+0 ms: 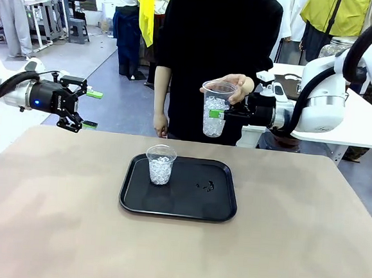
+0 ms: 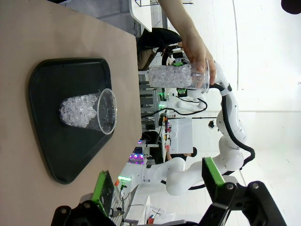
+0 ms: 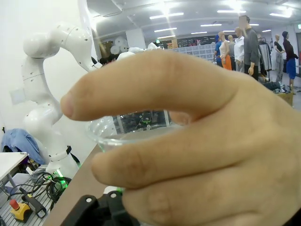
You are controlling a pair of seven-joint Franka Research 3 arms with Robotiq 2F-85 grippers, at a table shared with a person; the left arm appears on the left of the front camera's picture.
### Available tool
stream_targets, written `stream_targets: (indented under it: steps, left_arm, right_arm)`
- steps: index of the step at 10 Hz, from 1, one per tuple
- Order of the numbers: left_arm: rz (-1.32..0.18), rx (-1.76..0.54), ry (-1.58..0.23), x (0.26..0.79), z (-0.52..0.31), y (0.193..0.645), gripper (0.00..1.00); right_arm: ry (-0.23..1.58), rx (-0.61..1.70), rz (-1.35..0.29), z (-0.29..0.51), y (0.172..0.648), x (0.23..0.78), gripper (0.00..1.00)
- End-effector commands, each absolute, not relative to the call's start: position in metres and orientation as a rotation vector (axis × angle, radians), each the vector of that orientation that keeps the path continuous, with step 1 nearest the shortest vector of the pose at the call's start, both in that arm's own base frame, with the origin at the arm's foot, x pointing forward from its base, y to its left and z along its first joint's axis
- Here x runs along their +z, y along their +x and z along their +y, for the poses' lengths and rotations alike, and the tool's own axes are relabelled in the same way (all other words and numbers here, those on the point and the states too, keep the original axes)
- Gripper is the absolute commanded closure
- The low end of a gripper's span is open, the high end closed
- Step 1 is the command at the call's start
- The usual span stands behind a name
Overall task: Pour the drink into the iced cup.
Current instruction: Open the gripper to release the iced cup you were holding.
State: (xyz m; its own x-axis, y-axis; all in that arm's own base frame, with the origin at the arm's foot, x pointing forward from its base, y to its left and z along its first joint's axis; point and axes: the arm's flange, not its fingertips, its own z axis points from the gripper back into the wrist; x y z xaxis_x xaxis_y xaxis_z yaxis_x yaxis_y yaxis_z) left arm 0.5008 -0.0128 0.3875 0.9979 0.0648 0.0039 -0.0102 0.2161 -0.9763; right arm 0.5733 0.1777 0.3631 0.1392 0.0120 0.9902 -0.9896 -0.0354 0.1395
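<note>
Green pads (image 1: 217, 114) of my right jaws press against the side of a clear plastic cup (image 1: 213, 127) packed with white ice, just above centre in the front view. These jaws are closed on the cup, one finger on either side of its wall, and my black wrist runs off toward the right edge. A person's hand (image 1: 236, 86) wraps the same cup at its rim, above my pads. The cup is upright and off the bench, held between the two of us. In my right wrist view that hand sits very close and spreads across most of the frame, with the cup's clear rim showing under the forefinger.

Below and to the left of the held cup, well apart from it, a second iced cup (image 1: 161, 165) stands upright in the left half of a black tray (image 1: 194, 204). The tray lies in the middle of the tan bench (image 1: 294, 244). I can make out ice in both cups; whether either carries liquid I cannot tell.

My left jaws hang at the upper left of the front view, spread wide with nothing between them, well apart from the tray. In my left wrist view their fingers rise from the bottom edge, and the tray and its cup lie sideways in the left half of the frame.
</note>
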Motion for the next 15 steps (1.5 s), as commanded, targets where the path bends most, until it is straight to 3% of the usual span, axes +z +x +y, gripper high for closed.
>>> stream_targets:
  steps: [1,5,7,15]
  left_arm:
    - [-0.053,0.054,-1.349,0.389,-0.013,0.499,0.0]
    - [-0.053,0.054,-1.349,0.389,-0.013,0.499,0.0]
    - [-0.053,0.054,-1.349,0.389,-0.013,0.499,0.0]
    - [-0.053,0.054,-1.349,0.389,-0.013,0.499,0.0]
  right_arm:
    - [1.285,1.144,-1.107,0.179,0.57,0.367,0.36]
    - [1.285,1.144,-1.107,0.179,0.57,0.367,0.36]
    - [1.298,1.132,-1.06,0.172,0.572,0.362,0.0]
    - [1.225,1.145,-1.114,0.076,0.557,0.336,0.0]
